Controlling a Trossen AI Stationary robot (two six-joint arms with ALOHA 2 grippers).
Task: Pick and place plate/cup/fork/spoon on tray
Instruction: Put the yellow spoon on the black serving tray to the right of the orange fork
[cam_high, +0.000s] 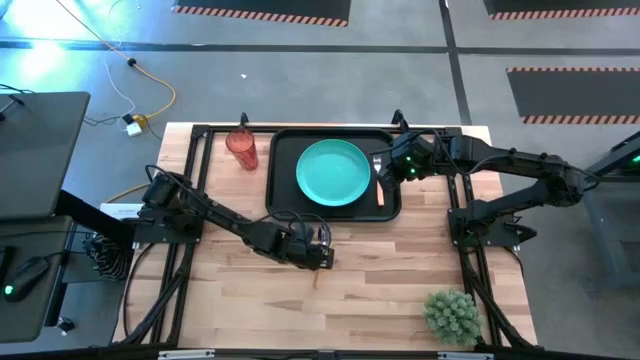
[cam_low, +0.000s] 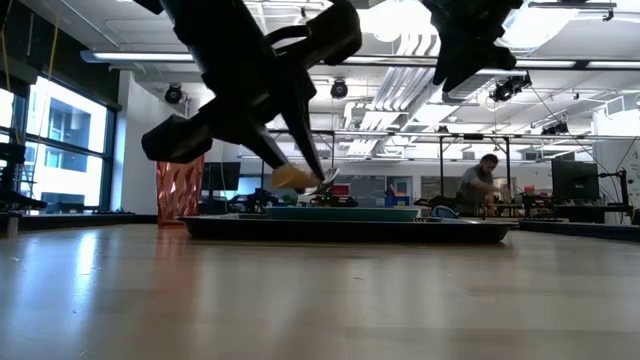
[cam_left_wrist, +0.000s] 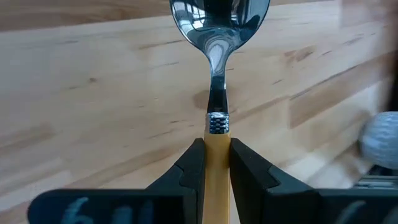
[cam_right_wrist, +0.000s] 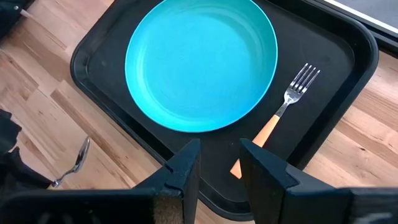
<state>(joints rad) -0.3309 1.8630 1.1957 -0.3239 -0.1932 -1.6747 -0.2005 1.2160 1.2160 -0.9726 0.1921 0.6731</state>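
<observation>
- Holding the spoon (cam_left_wrist: 216, 74) by its orange handle, our left pincer (cam_high: 318, 254) sits over bare counter (cam_high: 380, 290), its fingers pressed tight on either side of the handle just behind the metal collar.
- We see the spoon's long axis running straight out ahead of the left pincer, bowl forward, in line with the fingers.
- From that pincer, the tray (cam_high: 284, 190) lies just beyond and slightly to the side; the near rim is close, though not yet under the spoon.
- We judge the coming move turns on this: the spoon has to cross the tray's near rim and come down on open black surface, not on the plate (cam_high: 333, 172).
- The plate fills the tray's middle, and the fork (cam_right_wrist: 283, 112) already lies along the tray's far side from our left pincer, so free space near it is a narrow strip.
- Our right pincer (cam_right_wrist: 219, 168) hangs above the fork's handle end, fingers apart and empty.
- The cup (cam_high: 242, 147) stands on the counter outside the tray, nearer our left arm than our right.
</observation>
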